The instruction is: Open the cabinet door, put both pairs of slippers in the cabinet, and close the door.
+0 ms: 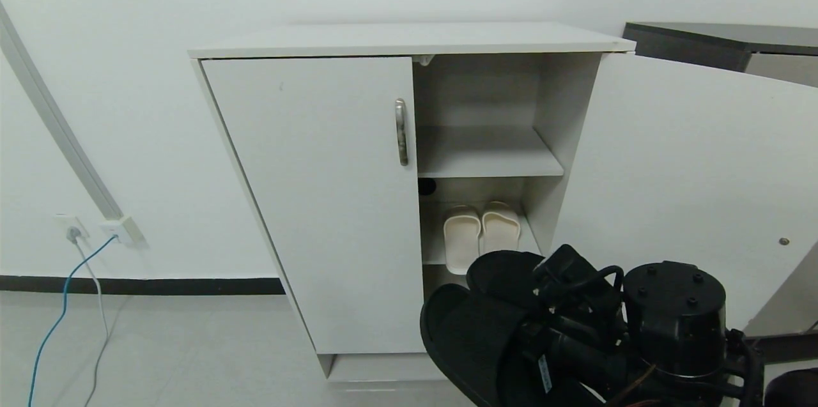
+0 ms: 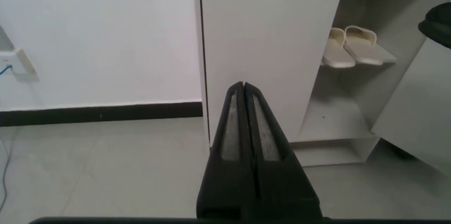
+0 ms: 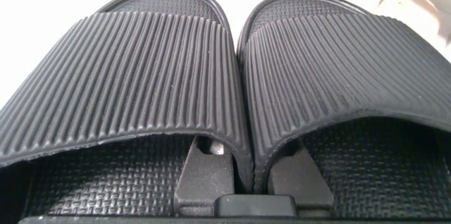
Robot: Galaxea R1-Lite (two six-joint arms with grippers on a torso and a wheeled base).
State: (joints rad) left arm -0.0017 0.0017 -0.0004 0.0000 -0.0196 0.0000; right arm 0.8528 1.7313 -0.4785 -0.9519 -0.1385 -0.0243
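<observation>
From my end the cabinet [image 1: 409,39] has its right door [image 1: 690,158] swung wide open and the left door [image 1: 319,202] shut; the white slippers [image 1: 480,233] sit side by side, touching, on the second shelf down inside the open half; my right gripper [image 3: 245,178] is clamped on the black slippers [image 1: 470,330], pinching their inner edges together, with the pair low in front of the opening; left gripper [image 2: 243,94] has its fingers pressed together on nothing, out in front of the shut door.
</observation>
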